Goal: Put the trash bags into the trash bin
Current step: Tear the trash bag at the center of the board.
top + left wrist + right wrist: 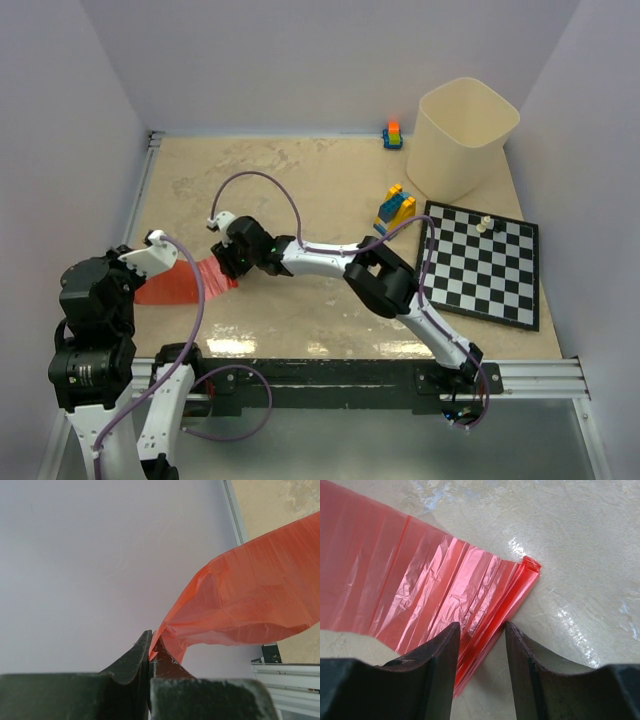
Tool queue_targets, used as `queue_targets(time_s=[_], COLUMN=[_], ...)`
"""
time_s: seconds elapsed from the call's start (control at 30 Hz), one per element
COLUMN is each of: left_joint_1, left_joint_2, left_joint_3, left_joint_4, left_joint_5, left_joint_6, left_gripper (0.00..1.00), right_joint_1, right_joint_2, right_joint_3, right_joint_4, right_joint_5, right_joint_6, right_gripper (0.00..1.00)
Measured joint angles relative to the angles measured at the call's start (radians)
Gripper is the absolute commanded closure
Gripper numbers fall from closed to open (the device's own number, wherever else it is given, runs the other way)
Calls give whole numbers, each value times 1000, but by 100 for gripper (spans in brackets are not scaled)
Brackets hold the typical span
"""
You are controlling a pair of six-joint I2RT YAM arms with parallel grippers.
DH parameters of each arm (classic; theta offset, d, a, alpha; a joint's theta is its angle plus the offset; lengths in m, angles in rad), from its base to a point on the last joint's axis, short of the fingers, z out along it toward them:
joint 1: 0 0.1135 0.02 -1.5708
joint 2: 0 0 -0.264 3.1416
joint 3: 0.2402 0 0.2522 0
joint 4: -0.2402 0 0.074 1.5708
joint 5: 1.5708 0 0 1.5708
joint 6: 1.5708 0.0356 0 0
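- Pinching one end of the red trash bag point(250, 600), my left gripper point(150, 642) has its jaws pressed together on the film.
- My right gripper point(481, 630) is spread, jaws apart astride the bag's pleated other end.
- The bag lies well apart from the trash bin point(465, 135), off to its left and nearer my bases.

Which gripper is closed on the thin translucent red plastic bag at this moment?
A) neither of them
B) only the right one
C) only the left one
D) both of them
C: the left gripper pinches a corner of the thin translucent red plastic bag with its jaws shut, while the right gripper is open, its jaws apart on either side of the bag's pleated edge on the table.
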Motion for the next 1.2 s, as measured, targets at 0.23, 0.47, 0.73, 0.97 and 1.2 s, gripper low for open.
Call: queue_targets(time_s=[0.23, 0.47, 0.73, 0.97, 1.2], left_joint_1=[0, 0, 0, 0, 0], left_joint_2=[2, 4, 10, 13, 17], left_joint_3=[-1, -6, -6, -6, -32], left_joint_4=[-2, -2, -2, -2, 0], left_joint_5=[4, 6, 8, 8, 24], left_joint_6=[-3, -3, -3, -4, -33], left_gripper=[100, 100, 100, 100, 100], right_joint_1=[0, 0, 0, 0, 2], right_joint_2=[26, 45, 78, 92, 105], right_joint_3=[28, 48, 88, 103, 117], right_joint_4=[21, 37, 56, 64, 72], right_joint_5=[24, 32, 54, 80, 106], right_joint_6=[1, 1, 0, -10, -64], right_gripper=[63, 66, 67, 70, 100])
